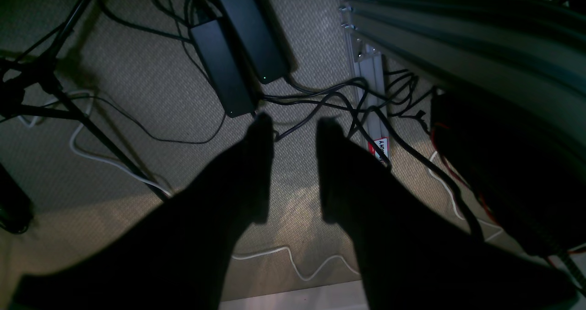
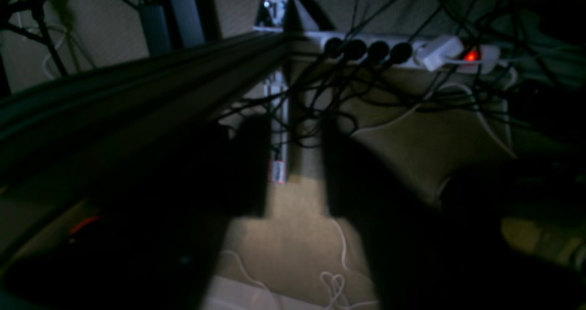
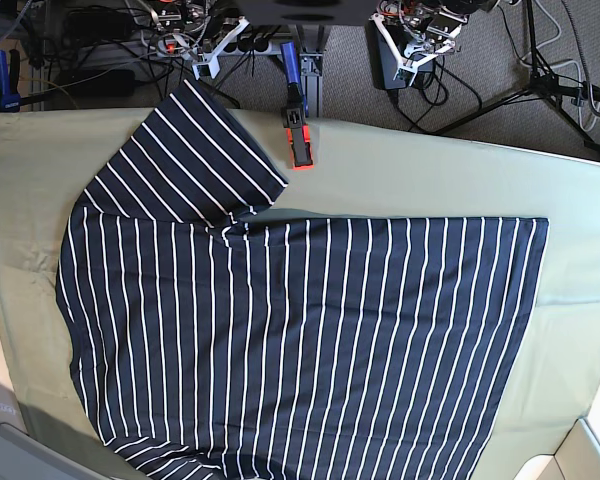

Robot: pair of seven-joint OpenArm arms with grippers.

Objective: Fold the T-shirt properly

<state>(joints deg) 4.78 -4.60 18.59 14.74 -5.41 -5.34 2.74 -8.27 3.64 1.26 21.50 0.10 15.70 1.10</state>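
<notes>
The T-shirt, dark navy with thin white stripes, lies spread flat over the table in the base view, one sleeve pointing to the far edge, left of centre. Both grippers hang beyond the table's far edge, away from the shirt. My left gripper is open over the carpet, with nothing between its dark fingers. My right gripper is also open and holds nothing, hanging beside the table frame. Neither wrist view shows the shirt.
An olive-green cloth covers the table, held by an orange and blue clamp at the far edge. Behind it the floor carries cables, two black power bricks, a power strip and tripod legs.
</notes>
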